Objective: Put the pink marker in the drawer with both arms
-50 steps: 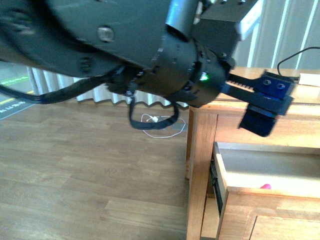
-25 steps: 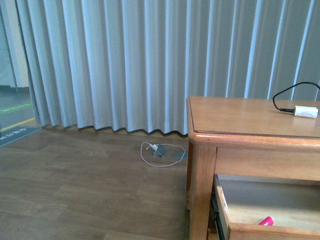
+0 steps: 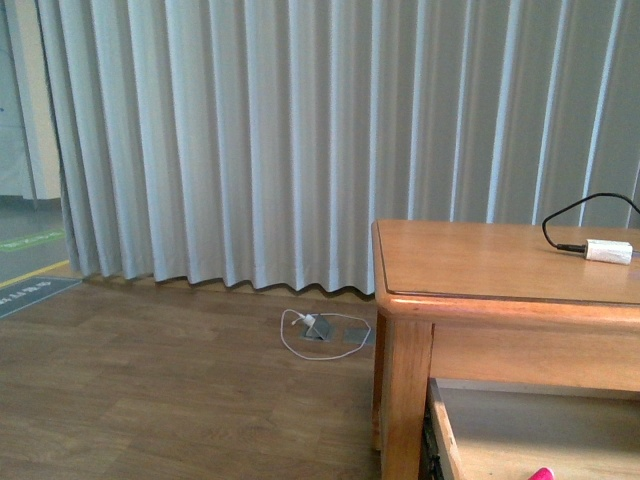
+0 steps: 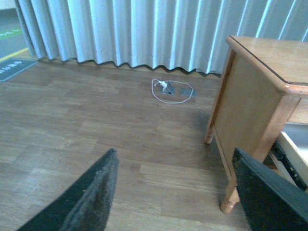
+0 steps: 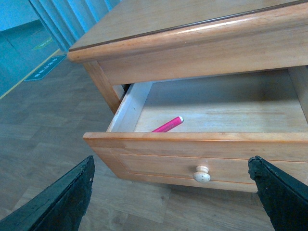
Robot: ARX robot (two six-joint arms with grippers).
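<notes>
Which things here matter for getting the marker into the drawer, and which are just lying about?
For the job: pink marker, lying inside the open drawer; left gripper and right gripper, both open and empty.

Lying about: white box with its black cable on the table; white cord on the floor; curtain.

The marker (image 5: 167,125) is pink, the drawer (image 5: 159,144) honey-coloured, its knob (image 5: 202,174) pale

1. Front view, 5 o'clock: the pink marker (image 3: 541,474) shows its tip only; the frame edge cuts off the rest.
2. The drawer (image 3: 500,430) is cropped there too.
3. Right wrist view: the drawer front hides the marker's lower end.
4. Left gripper (image 4: 174,159) and right gripper (image 5: 171,161): frame edges crop the fingers.
</notes>
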